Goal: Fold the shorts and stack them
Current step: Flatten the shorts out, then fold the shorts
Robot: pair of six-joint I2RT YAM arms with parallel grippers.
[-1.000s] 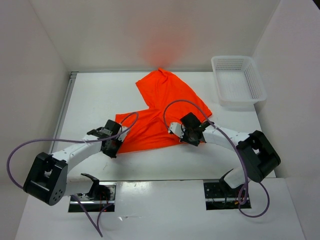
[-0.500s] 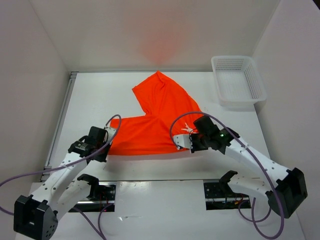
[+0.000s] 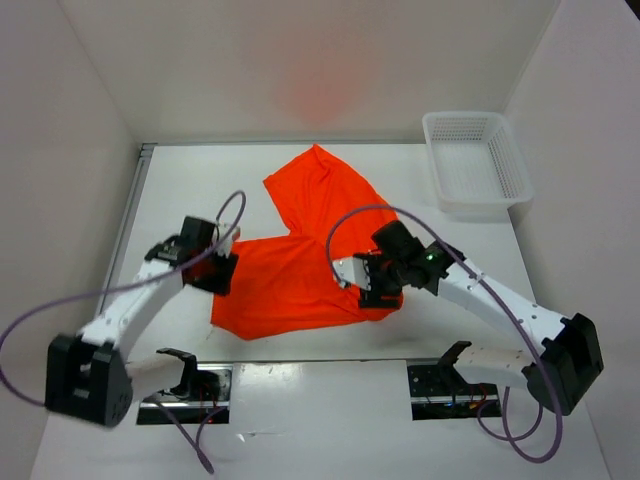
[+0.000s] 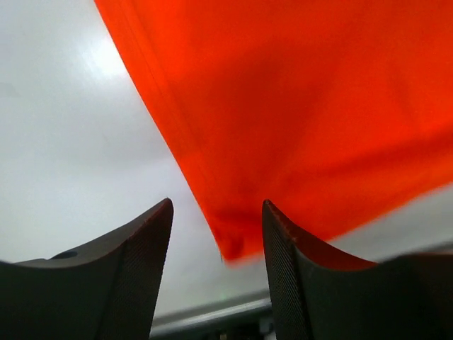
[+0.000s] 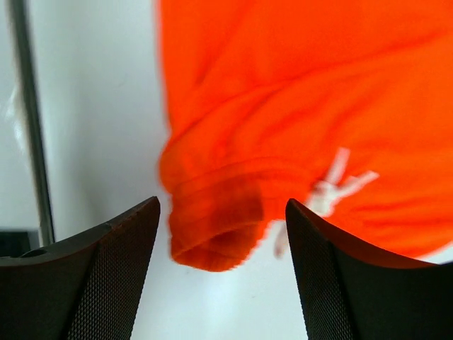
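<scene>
The bright orange shorts (image 3: 310, 250) lie spread on the white table, one leg reaching back toward the wall and the near edge crumpled. My left gripper (image 3: 215, 270) hovers over their left edge. In the left wrist view it (image 4: 217, 205) is open, and a loose fabric corner (image 4: 230, 244) hangs between the jaws without touching them. My right gripper (image 3: 375, 285) is over the shorts' right near corner. It (image 5: 223, 202) is open too, above a rolled waist corner (image 5: 212, 234) with the white drawstring (image 5: 333, 188) beside it.
A white plastic basket (image 3: 465, 117) stands at the back right. A metal rail (image 3: 125, 230) runs along the table's left side. White walls close in on the left, back and right. Purple cables loop from both arms.
Both grippers have gone from shut to open and let go of the shorts. The shorts' near edge has dropped onto the table closer to the front.
</scene>
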